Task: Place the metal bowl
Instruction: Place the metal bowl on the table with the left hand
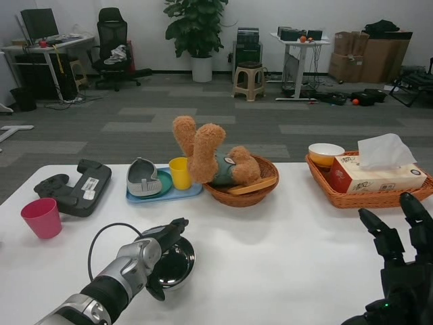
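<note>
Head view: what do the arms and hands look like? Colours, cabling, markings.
Left forearm: silver metal, ribbed segments, black cable looping off it. Left hand: black, many-fingered. Right hand: black, segmented fingers, a small green light near its base. Right forearm not visible. No readable markings.

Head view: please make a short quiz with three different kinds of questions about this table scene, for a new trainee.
1. True or false: the teddy bear lies in the round wicker basket.
2. Which robot hand is at the metal bowl? A) left robot hand B) right robot hand C) both
3. Fill in: the yellow cup stands on the blue ____.

Key: 1 true; 2 A; 3 tray.
</note>
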`<state>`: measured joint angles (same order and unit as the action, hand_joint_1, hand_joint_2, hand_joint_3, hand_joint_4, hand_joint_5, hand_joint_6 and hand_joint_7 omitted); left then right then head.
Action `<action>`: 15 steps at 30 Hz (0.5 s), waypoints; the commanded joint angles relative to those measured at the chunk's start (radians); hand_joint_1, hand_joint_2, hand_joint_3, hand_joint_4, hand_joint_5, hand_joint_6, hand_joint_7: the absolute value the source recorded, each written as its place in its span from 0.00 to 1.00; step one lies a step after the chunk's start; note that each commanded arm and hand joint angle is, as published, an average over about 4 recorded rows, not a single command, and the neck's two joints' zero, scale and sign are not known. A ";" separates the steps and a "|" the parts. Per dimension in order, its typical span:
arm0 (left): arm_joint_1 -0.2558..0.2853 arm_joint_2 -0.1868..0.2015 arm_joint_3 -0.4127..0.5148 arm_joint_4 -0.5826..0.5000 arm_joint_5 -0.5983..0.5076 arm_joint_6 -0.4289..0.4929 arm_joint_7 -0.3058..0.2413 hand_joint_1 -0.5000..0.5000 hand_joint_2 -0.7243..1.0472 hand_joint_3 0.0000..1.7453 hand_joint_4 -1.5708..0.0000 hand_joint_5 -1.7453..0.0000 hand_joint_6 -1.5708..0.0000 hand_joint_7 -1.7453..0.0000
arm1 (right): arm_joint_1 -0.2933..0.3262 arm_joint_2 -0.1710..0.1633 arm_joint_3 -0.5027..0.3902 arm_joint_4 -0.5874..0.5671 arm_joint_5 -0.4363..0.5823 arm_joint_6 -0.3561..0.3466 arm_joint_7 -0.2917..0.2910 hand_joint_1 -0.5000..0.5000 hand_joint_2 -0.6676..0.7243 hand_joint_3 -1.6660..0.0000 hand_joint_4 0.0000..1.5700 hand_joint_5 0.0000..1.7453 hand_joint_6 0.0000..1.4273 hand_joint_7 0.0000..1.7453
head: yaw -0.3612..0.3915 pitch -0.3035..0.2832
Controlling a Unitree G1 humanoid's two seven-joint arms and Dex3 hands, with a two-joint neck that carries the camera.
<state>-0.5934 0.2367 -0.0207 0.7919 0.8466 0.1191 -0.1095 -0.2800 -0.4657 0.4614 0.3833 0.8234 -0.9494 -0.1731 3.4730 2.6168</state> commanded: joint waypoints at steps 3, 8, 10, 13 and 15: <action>0.030 -0.010 0.051 -0.076 0.002 -0.018 0.014 0.00 1.00 0.75 1.00 1.00 1.00 0.83 | 0.021 0.006 -0.014 -0.014 0.004 -0.011 0.000 0.75 0.98 0.86 0.25 0.39 0.00 0.32 | -0.007 -0.006; 0.051 -0.010 0.069 -0.114 -0.027 -0.018 0.014 0.00 1.00 0.72 1.00 1.00 0.96 0.75 | 0.027 0.009 -0.018 -0.017 0.005 -0.011 0.000 0.75 0.95 0.86 0.25 0.39 0.00 0.32 | -0.003 -0.013; 0.052 -0.012 0.081 -0.115 -0.037 -0.017 0.014 0.00 0.99 0.65 1.00 1.00 0.92 0.73 | 0.027 0.009 -0.018 -0.016 0.005 -0.011 0.000 0.75 0.95 0.86 0.25 0.39 0.00 0.32 | -0.001 -0.013; 0.044 -0.015 0.101 -0.095 -0.059 -0.016 -0.002 0.00 0.91 0.46 1.00 1.00 0.89 0.72 | 0.027 0.009 -0.015 -0.014 0.005 -0.011 0.000 0.75 0.95 0.86 0.25 0.39 0.00 0.32 | 0.001 -0.016; 0.033 -0.014 0.100 -0.065 -0.060 -0.014 -0.019 0.00 0.86 0.34 1.00 1.00 0.89 0.70 | 0.027 0.009 -0.015 -0.013 0.005 -0.011 0.000 0.75 0.95 0.86 0.25 0.39 0.00 0.32 | 0.000 -0.017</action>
<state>-0.5603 0.2257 0.0705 0.7006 0.7940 0.0999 -0.1111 -0.2645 -0.4604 0.4525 0.3738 0.8233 -0.9496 -0.1731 3.4733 2.6003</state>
